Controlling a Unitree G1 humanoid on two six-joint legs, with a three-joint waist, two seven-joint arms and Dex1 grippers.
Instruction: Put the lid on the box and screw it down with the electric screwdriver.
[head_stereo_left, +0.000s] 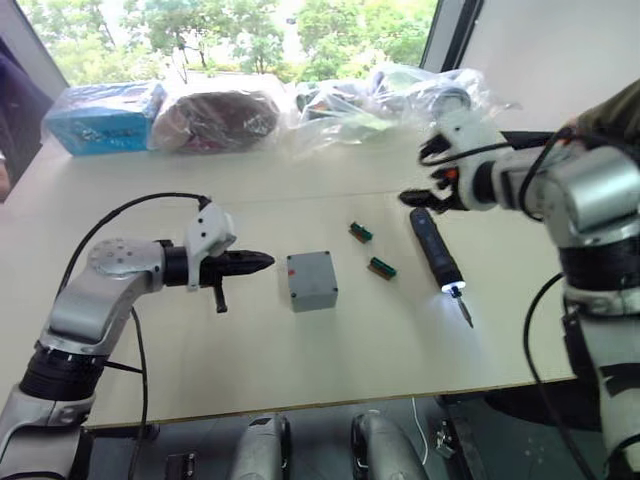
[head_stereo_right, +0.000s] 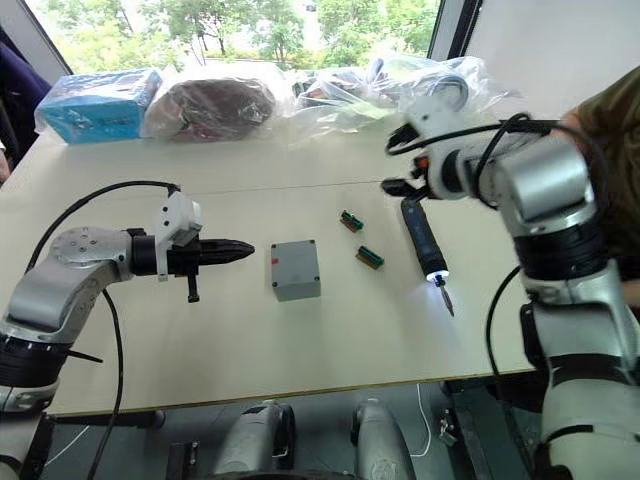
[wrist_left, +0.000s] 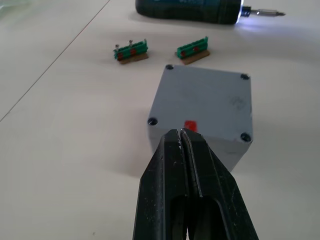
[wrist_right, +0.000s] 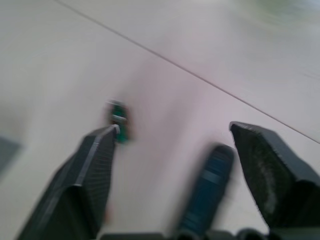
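Right wrist view shows you passing over the tool: your right claw (wrist_right: 172, 170) hangs wide open and empty well above the back end of the electric screwdriver (head_stereo_left: 437, 250), which lies on the tabletop (head_stereo_left: 250, 350) to the right of the box (head_stereo_left: 312, 282), its lit tip and bit pointing toward the near edge. The lid (wrist_left: 207, 102) already looks seated on the box, red mark up, with four corner holes showing in the left wrist view, so the step in hand is likely bringing the right claw to the box. Leave the screwdriver lying, and bring the right claw over to the right side of the box. Mind the two small green parts (head_stereo_left: 372, 250) lying between tool and box. Your left claw (head_stereo_left: 262, 262) is pinched shut on nothing, just left of the box; it could steady the box later.
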